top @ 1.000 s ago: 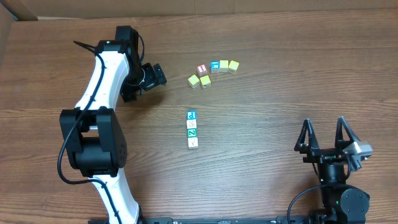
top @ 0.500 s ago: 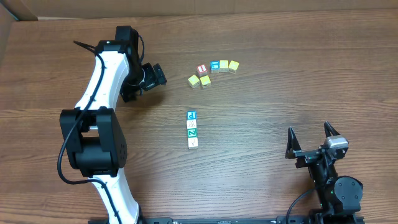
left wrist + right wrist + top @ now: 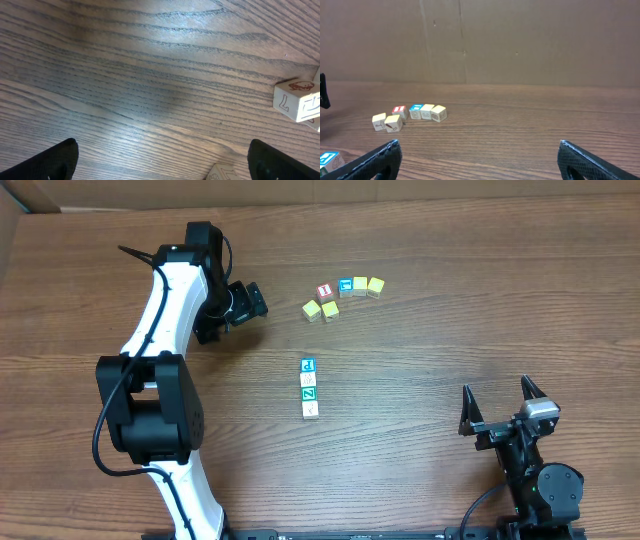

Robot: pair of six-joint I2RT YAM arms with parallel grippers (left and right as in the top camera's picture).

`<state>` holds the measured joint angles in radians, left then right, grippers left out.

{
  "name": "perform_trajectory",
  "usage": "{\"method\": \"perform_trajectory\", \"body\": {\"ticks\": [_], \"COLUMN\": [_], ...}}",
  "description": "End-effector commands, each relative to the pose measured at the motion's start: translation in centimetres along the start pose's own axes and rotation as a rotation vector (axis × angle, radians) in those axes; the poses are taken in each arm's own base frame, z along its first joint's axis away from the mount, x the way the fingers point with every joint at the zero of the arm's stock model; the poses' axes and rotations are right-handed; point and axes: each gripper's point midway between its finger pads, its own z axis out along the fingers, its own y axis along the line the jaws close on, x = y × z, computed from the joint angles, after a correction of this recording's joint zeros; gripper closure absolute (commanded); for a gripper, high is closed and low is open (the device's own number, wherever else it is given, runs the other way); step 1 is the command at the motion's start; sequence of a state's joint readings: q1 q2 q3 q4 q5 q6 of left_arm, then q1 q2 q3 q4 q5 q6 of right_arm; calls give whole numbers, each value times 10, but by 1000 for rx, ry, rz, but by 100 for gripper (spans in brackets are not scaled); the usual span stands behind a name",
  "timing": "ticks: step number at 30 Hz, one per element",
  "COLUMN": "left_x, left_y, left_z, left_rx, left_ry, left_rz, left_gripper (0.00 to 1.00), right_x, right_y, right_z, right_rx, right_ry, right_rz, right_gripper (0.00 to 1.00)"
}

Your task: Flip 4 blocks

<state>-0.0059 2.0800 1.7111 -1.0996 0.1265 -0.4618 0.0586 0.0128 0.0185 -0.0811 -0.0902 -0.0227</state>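
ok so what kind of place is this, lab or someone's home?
Probably a robot lab test bench: a wood-grain table with a left arm and a right arm based at its near edge, a cardboard backdrop behind, and small alphabet blocks laid out as props.

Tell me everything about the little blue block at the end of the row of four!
The blue block is a tiny cube that looks like wood. Its top face is blue and white, with what looks like a letter P. It sits flat on the brown wooden table, at the far end of a straight row of four. It seems to press against the pale block next to it. Nothing else touches it.
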Motion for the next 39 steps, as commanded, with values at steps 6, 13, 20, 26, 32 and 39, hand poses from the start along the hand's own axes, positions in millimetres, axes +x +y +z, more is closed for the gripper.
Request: {"method": "perform_trajectory", "body": {"ticks": [6, 13, 20, 26, 32, 39], "left_x": [-3, -3, -5, -4, 24, 100], "left_y": [-1, -1, -5, -17, -19, 0], "left_z": [0, 0, -22, -113, -227, -353], "left_rx": [-3, -3, 21, 119, 245, 405], "left_ry": [-7, -7, -55, -256, -512, -836], "left_rz": [14, 14, 21, 49, 84, 128], "left_gripper": [0, 0, 0, 0, 0, 0], "right_x": [2, 2, 2, 2, 2, 2], "right_y": [0, 0, 0, 0, 0, 0], "right_z": [0, 0, 0, 0, 0, 0], "right_rx": [-2, -2, -2, -2, -2, -2], "right_ry": [-3, -3, -3, -3, -3, -3], "right_rz": [-5, -5, -5, -5, -5, -5], "right_gripper": [0, 0, 0, 0, 0, 0]}}
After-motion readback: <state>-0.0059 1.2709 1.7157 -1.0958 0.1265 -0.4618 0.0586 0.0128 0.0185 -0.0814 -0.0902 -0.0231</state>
